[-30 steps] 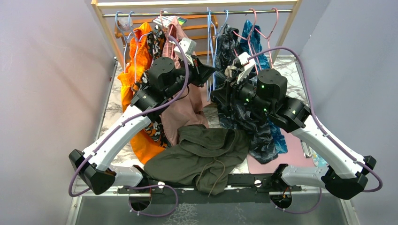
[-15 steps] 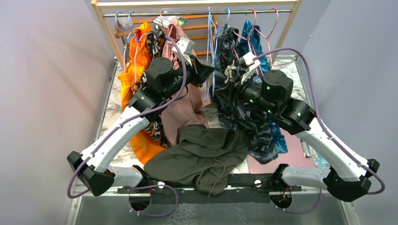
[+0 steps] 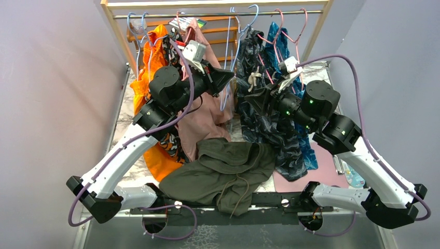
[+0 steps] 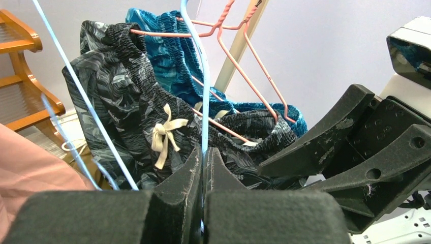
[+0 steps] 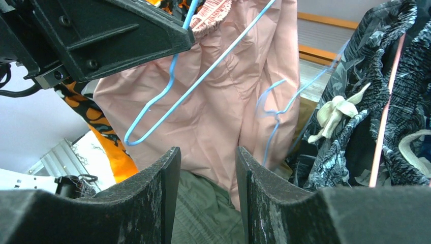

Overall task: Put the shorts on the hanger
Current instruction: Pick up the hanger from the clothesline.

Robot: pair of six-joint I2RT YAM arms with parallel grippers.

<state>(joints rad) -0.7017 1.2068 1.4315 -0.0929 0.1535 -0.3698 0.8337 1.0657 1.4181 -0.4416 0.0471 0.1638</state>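
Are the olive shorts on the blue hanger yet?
No, the shorts lie heaped on the table, apart from the hanger pinched in the left fingers.

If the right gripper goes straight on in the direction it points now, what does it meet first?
Probably the dusty-pink shorts hanging straight ahead of the right gripper. The blue hanger crosses slightly above that line, so it may touch first; depth is unclear.

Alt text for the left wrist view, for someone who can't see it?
The left gripper has its fingers shut on a light-blue hanger rising between them. Behind hang dark grey leaf-print shorts with a cream bow and teal shorts on pink hangers; the open right gripper fills the picture's right side.
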